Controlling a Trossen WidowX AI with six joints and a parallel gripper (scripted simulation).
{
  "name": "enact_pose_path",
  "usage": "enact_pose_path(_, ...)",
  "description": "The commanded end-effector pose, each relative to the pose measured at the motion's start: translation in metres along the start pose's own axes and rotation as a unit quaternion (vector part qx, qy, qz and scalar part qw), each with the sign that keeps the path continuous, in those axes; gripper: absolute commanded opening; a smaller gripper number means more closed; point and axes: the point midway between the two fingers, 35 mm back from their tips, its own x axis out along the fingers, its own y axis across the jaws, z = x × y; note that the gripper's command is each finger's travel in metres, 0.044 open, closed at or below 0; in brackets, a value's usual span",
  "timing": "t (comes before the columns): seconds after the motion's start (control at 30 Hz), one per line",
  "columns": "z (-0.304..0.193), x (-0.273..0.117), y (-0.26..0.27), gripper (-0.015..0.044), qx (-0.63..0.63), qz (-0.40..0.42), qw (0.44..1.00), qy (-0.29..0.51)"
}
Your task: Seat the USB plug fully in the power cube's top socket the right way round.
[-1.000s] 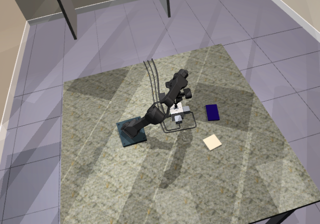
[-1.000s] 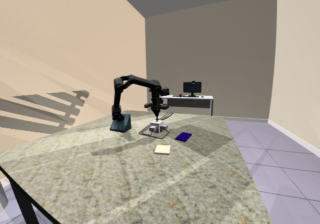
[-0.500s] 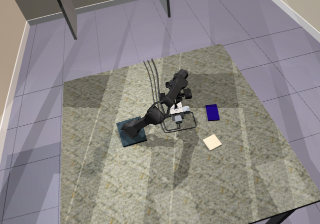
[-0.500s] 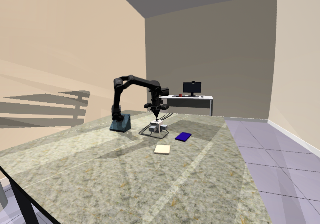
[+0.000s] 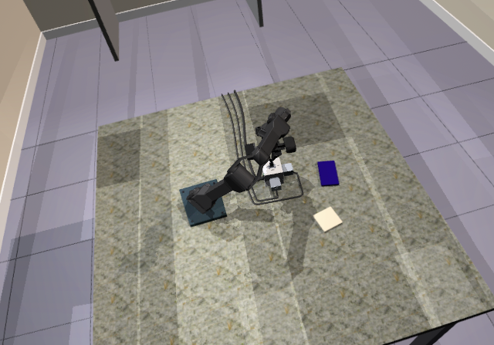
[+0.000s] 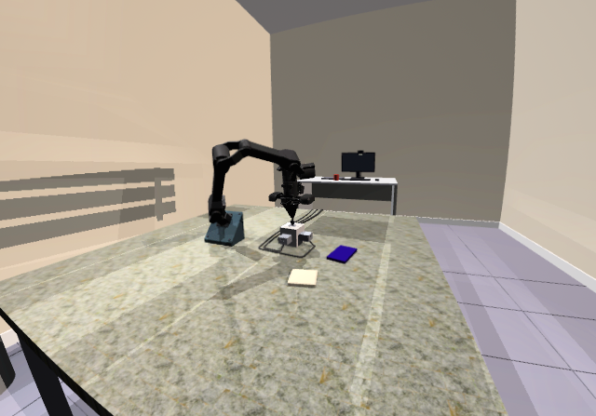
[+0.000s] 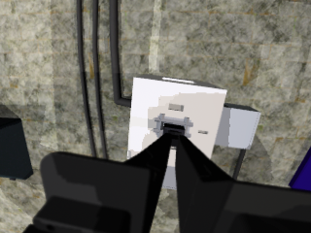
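The white power cube stands on the table, with the socket in its top face. My gripper points straight down over the cube's top. Its fingertips are close together, shut on the small dark USB plug, which is at the socket in the wrist view. The fingers hide most of the plug. How deep it sits and which way round it is cannot be told.
Grey plugs sit in the cube's sides, with dark cables looping around it and running to the back edge. A blue box and a cream pad lie nearby.
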Motion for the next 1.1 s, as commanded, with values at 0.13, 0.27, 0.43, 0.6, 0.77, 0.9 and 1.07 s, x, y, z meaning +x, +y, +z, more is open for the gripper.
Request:
enact_pose_path(0.13,-0.001,0.0015,0.0003,0.0,-0.002,-0.001,1.0,0.002)
enact_pose_path(0.27,-0.0011,0.002,0.0003,0.0,-0.002,-0.001,1.0,0.002)
enact_pose_path(0.43,-0.0011,0.0026,0.0003,0.0,-0.002,-0.001,1.0,0.002)
enact_pose_path(0.6,-0.0012,0.0032,0.0003,0.0,-0.002,-0.001,1.0,0.002)
enact_pose_path(0.77,-0.0013,0.0038,0.0003,0.0,-0.002,-0.001,1.0,0.002)
enact_pose_path(0.9,-0.0013,0.0043,0.0003,0.0,-0.002,-0.001,1.0,0.002)
enact_pose_path(1.07,-0.0014,0.0049,0.0003,0.0,-0.002,-0.001,1.0,0.002)
